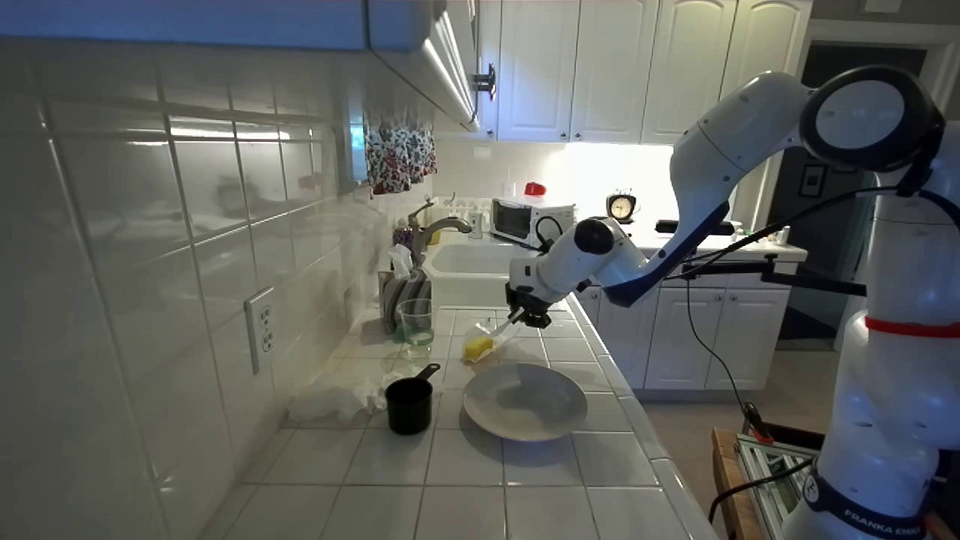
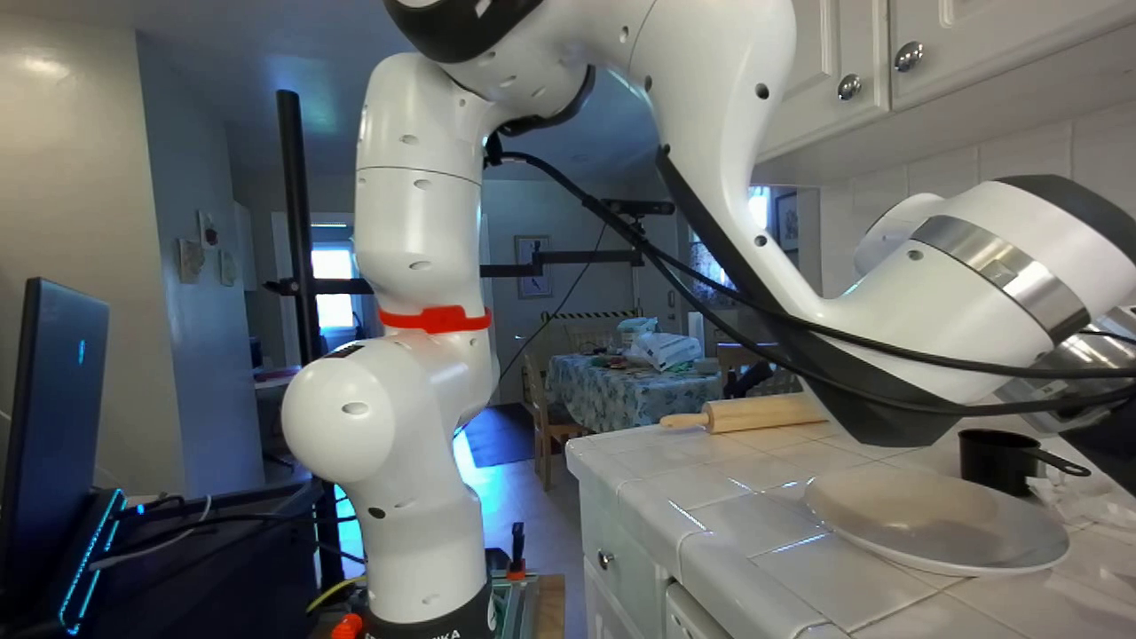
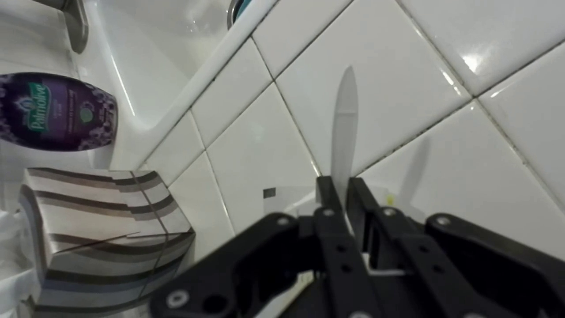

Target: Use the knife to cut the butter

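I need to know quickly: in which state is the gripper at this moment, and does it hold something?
Gripper: closed, holding the knife.

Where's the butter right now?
In an exterior view, the yellow butter sits on the tiled counter, to the right of the clear cup and just beyond the round white plate.

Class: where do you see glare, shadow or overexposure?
Wrist view: a glare spot on a tile, a soft shadow to the picture's right of the knife; in an exterior view, the back wall partly overexposed; in an exterior view, bright streaks on the countertop.
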`<action>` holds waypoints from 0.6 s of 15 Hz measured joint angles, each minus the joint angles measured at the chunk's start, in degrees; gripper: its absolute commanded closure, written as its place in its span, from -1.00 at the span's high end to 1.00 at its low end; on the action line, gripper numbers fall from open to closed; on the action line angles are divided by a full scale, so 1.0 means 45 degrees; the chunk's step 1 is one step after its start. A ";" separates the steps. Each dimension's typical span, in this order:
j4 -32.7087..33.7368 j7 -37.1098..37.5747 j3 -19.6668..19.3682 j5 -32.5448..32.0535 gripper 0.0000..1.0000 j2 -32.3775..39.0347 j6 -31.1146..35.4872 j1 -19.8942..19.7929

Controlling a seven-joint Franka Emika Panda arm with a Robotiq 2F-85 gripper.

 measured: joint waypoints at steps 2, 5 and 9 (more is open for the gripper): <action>0.0034 -0.0149 0.0021 -0.0009 -0.94 0.0057 -0.0119 0.0015; 0.0153 -0.0361 0.0068 -0.0009 -0.94 0.0203 -0.0333 0.0038; 0.0341 -0.0579 0.0098 -0.0012 -0.94 0.0405 -0.0487 0.0075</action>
